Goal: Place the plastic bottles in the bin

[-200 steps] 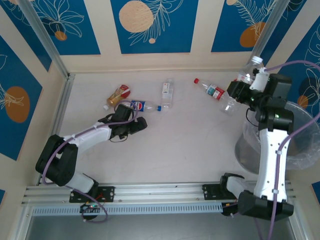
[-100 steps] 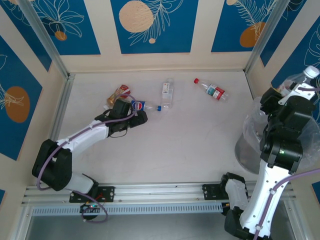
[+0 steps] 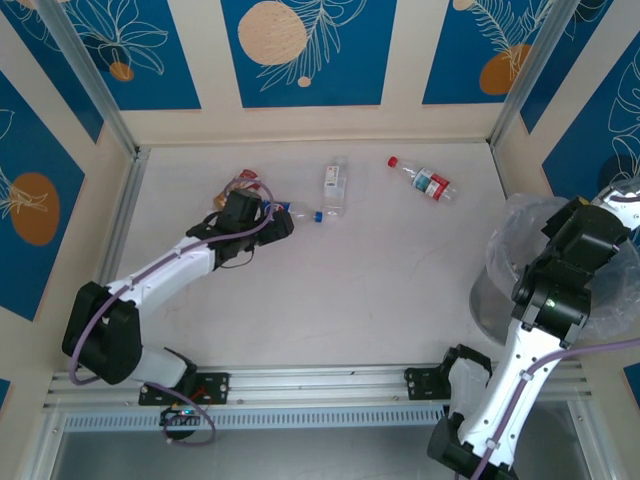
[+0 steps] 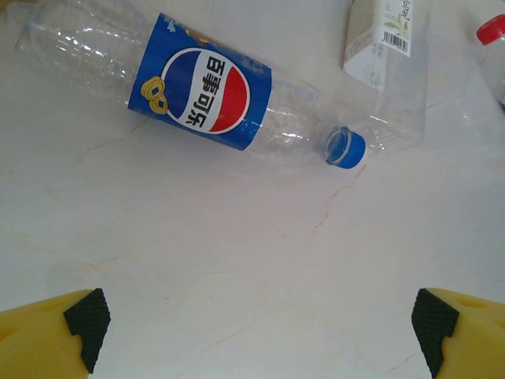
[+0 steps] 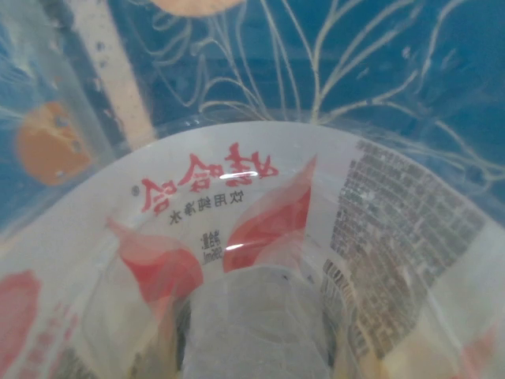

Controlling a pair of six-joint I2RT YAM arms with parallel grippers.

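Observation:
My left gripper (image 3: pixel 268 222) (image 4: pixel 260 332) hovers open just short of a clear plastic bottle with a blue Pepsi label (image 4: pixel 205 95) (image 3: pixel 292 210), which lies on the table, its blue cap (image 4: pixel 346 148) pointing right. A brown-orange bottle (image 3: pixel 240 183) lies beside it at the left. A white-labelled clear bottle (image 3: pixel 334 187) (image 4: pixel 387 47) and a red-capped one (image 3: pixel 425 180) lie farther right. My right gripper (image 3: pixel 612 208) is up at the right edge above the bin (image 3: pixel 530 262), shut on a clear bottle with a red and white label (image 5: pixel 237 229) (image 3: pixel 628 188).
Blue patterned walls close the table in at the back and sides. An aluminium rail (image 3: pixel 300 382) runs along the near edge by both arm bases. The bin's plastic liner (image 3: pixel 520 225) bulges out over the table's right side.
My right arm swung from over the table's right part to above the bin, carrying its bottle. My left gripper moved up the table toward the Pepsi bottle, still open.

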